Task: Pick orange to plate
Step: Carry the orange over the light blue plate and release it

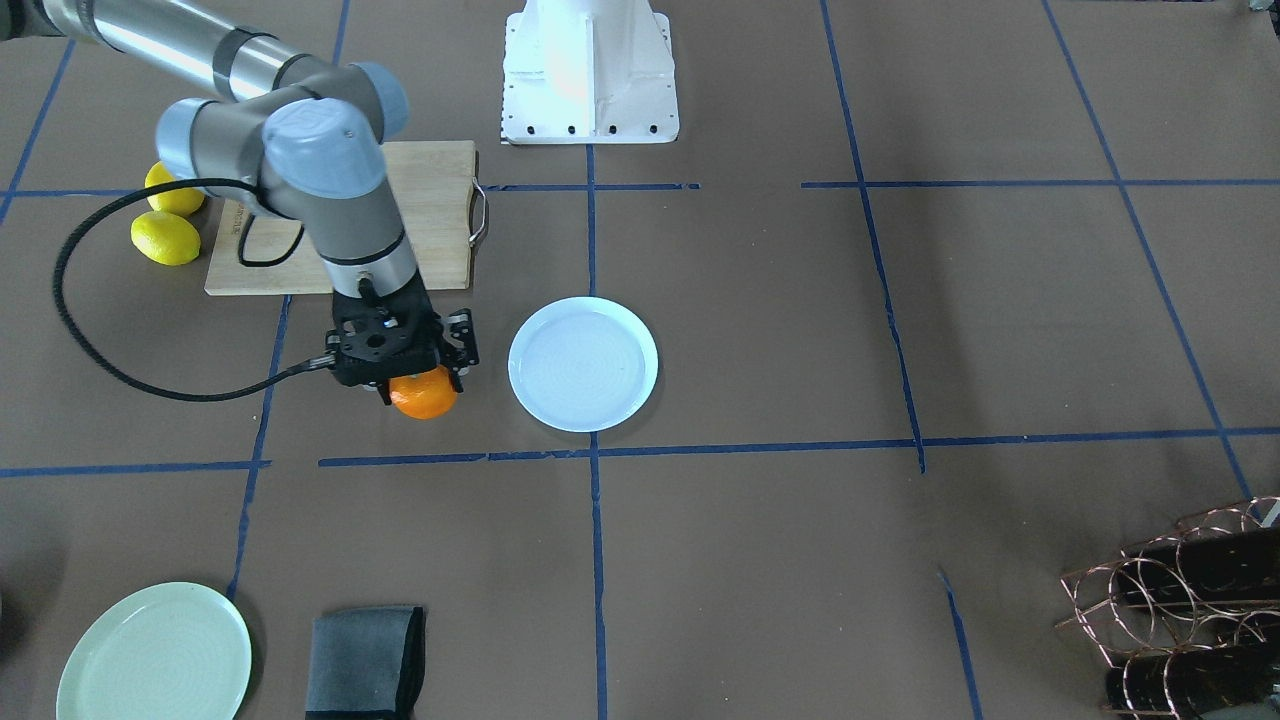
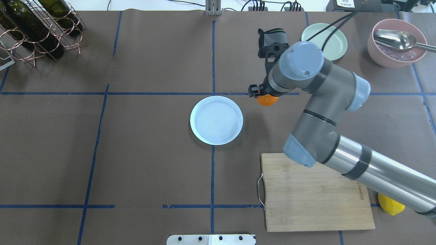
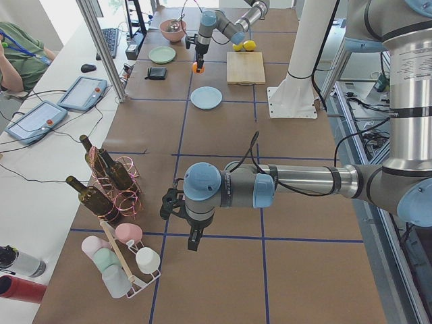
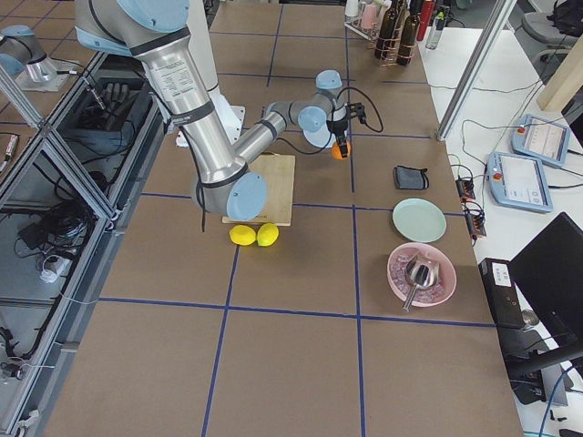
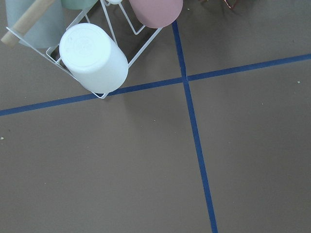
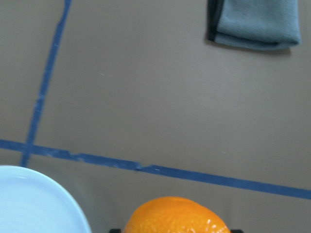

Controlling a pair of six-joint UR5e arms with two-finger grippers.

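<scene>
Orange [image 1: 424,393] is gripped from above by the right fingers [image 1: 384,390], which are closed against its sides, so that only part of the fruit is seen past the black mount in the front view. It is held just beside the plate [image 1: 583,364], on the side toward the robot's right, and a strip of bare bench [image 1: 800,330] is seen between the two. The fruit hangs above the bench. In the right wrist view the plate's rim is seen at the lower left corner and a folded grey cloth [image 6: 254,24] farther out. A green plate [image 2: 324,41] lies near that cloth. A wooden board [image 2: 316,194] is placed nearer the robot, with two lemons [image 1: 165,238] just beside it. The left fingers [image 3: 193,237] are seen only from the side camera, well apart from the plate and near a cup rack [image 5: 97,58]; whether they are open or closed cannot be told.
</scene>
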